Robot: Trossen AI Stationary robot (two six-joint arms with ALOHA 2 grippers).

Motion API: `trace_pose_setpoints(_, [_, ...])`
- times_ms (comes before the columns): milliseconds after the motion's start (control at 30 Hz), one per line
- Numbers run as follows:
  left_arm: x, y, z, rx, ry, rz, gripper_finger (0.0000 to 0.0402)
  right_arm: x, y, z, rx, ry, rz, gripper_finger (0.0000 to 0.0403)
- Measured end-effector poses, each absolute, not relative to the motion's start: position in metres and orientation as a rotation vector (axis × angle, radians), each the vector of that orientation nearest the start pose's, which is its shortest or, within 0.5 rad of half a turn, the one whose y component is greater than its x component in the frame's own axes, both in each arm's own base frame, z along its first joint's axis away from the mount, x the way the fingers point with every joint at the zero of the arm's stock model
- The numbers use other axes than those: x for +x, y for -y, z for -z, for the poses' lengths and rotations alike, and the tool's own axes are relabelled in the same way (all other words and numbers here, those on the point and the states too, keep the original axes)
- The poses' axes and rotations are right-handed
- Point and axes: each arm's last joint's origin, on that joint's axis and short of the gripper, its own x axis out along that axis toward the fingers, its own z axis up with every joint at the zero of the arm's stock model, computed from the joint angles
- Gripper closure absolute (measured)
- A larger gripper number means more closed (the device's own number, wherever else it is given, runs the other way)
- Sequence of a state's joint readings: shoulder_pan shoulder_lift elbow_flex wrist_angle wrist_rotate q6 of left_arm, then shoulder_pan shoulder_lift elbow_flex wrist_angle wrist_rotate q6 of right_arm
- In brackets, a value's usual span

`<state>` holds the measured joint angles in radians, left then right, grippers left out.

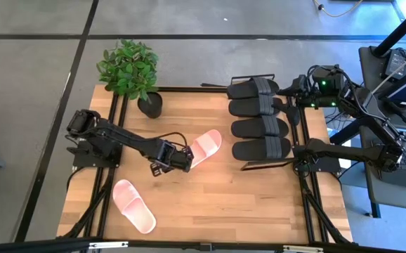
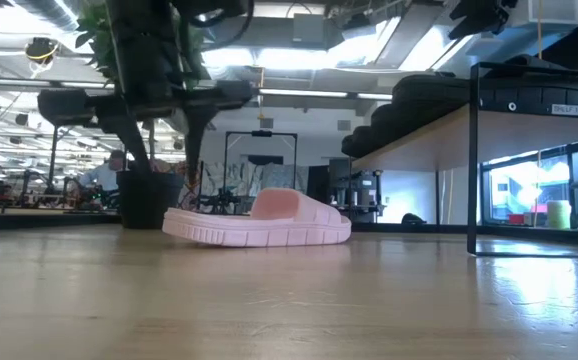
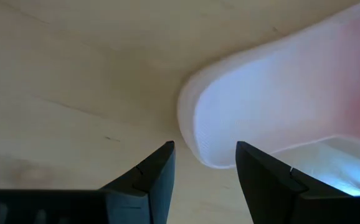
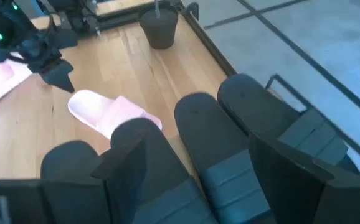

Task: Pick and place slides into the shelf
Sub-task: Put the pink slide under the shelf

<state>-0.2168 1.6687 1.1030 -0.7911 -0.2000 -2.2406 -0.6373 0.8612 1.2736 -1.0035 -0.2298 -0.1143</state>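
left gripper low at heel of pink slide mid-table, fingers part-open, gripping nothing. advice: straddle heel rim squarely before closing. second pink slide near-left. four black slides on shelf right. right gripper part-open above them.

We are looking straight down at the table, level across it, and closely from both wrists; every view is sharing one pink slide.
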Motion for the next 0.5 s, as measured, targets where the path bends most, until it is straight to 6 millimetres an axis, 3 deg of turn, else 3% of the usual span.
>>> trace_pose_setpoints(233, [0.307, 0.058, -0.171, -1.595, -0.798, -1.399, 0.0242, 0.106, 0.07, -0.401, 0.127, -0.591, 0.352, 0.0128])
trace_pose_setpoints(500, [0.319, 0.049, -0.156, -1.595, -0.81, -1.367, 0.0242, 0.106, 0.07, -0.401, 0.127, -0.591, 0.353, 0.0128])
